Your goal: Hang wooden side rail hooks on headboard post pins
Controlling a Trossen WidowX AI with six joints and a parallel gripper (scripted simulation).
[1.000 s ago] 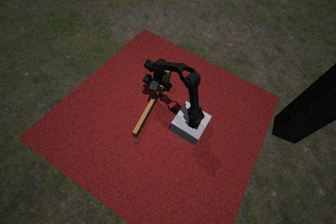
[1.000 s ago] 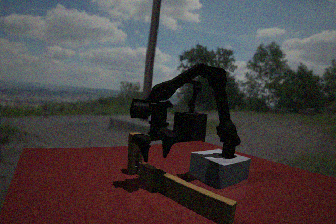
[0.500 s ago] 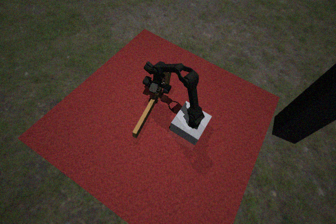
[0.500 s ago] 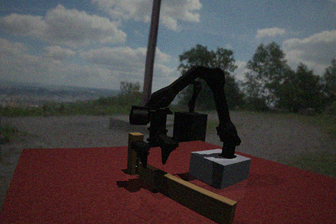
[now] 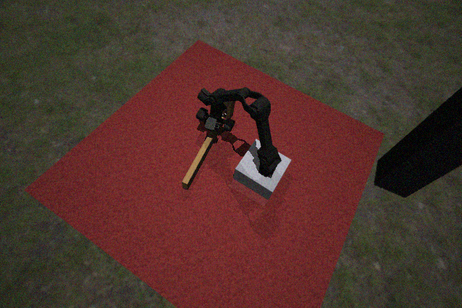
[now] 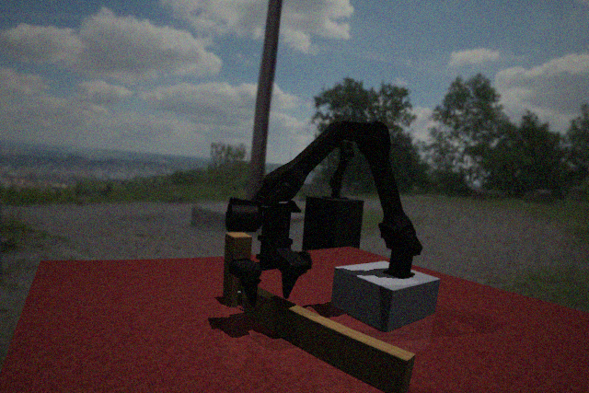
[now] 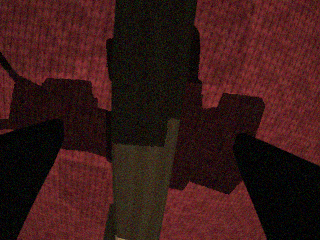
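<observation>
Hooks and slot at the upright headboard post (image 5: 229, 109) (image 6: 237, 248) are too obscured for any seating to be told. Pale brown and partly shadowed, the straight wooden rail (image 5: 197, 161) (image 6: 342, 339) (image 7: 142, 185) is set on its narrow edge on the red table (image 5: 224, 241) (image 6: 119, 322) (image 7: 280, 50), its long axis directed down-left from near the post in the top view. It is straddled by the gripper (image 5: 213, 133) (image 6: 269, 301) (image 7: 149, 131), spread wide and holding nothing.
</observation>
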